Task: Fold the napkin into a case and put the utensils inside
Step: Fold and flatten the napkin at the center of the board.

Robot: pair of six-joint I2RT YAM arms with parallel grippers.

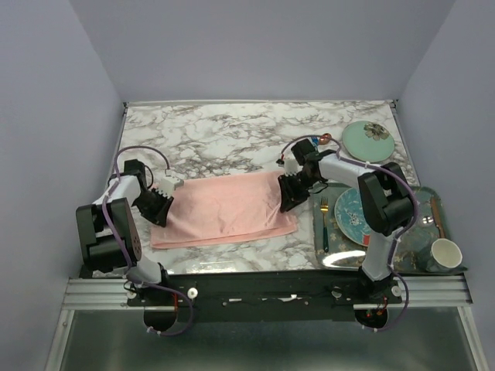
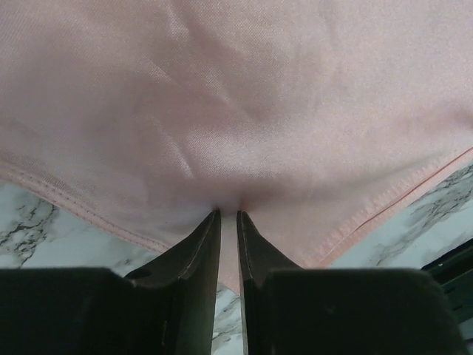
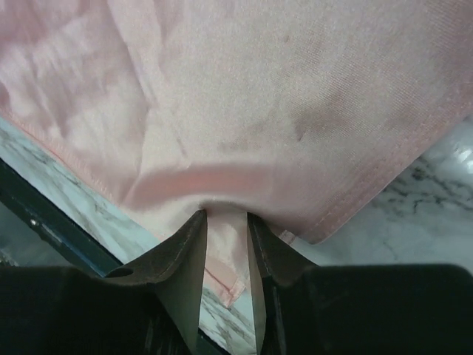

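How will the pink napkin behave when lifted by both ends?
The napkin is likely floppy: it puckers near the left fingers. It will probably sag between the ends. The sheen suggests it may slip from a light grip.

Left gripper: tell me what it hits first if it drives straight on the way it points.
The left gripper meets the shiny salmon-pink satin napkin at once: its cloth lies just under the fingertips. Beyond seems only more cloth.

The napkin (image 2: 236, 111) — cut off at both wrist views' edges.
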